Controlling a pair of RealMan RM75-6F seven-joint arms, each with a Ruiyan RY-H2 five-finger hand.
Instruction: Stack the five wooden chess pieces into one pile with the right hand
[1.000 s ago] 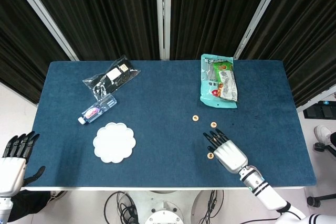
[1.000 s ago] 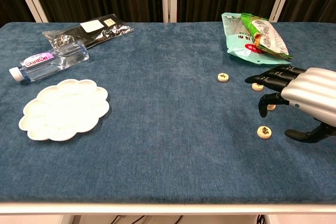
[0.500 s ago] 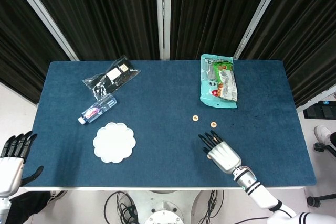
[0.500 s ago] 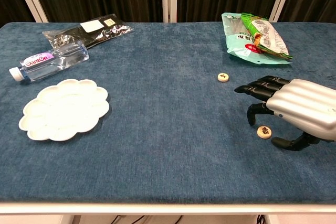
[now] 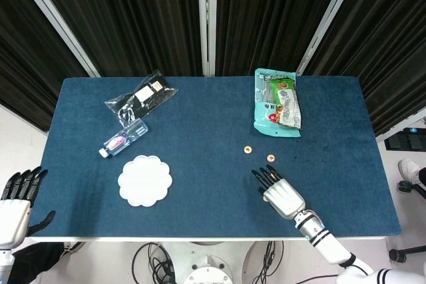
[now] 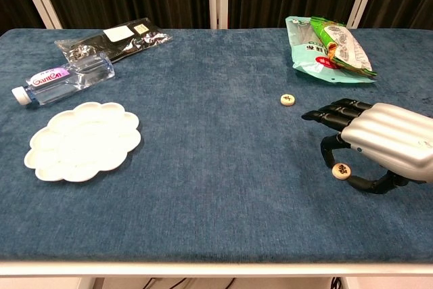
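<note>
Two small round wooden chess pieces lie in the open on the blue table: one [image 5: 247,149] [image 6: 288,99] further left, another [image 5: 271,157] just beyond my right hand's fingertips. My right hand [image 5: 279,192] [image 6: 380,142] hovers palm down at the front right. In the chest view a third piece [image 6: 340,170] sits tilted between its thumb and a curled finger, pinched by both. The hand hides that piece in the head view, and any further pieces are out of sight. My left hand [image 5: 17,196] hangs off the table's front left corner, fingers apart and holding nothing.
A green snack bag [image 5: 276,102] lies behind the pieces. A white flower-shaped plate [image 5: 145,180], a water bottle [image 5: 123,139] and a black plastic packet [image 5: 140,96] are on the left half. The table's front edge [image 6: 216,262] runs close behind my right hand.
My right hand has lowered slightly over the near piece. Its thumb and finger have closed in on that piece, which now sits tilted. The left hand has barely moved.
</note>
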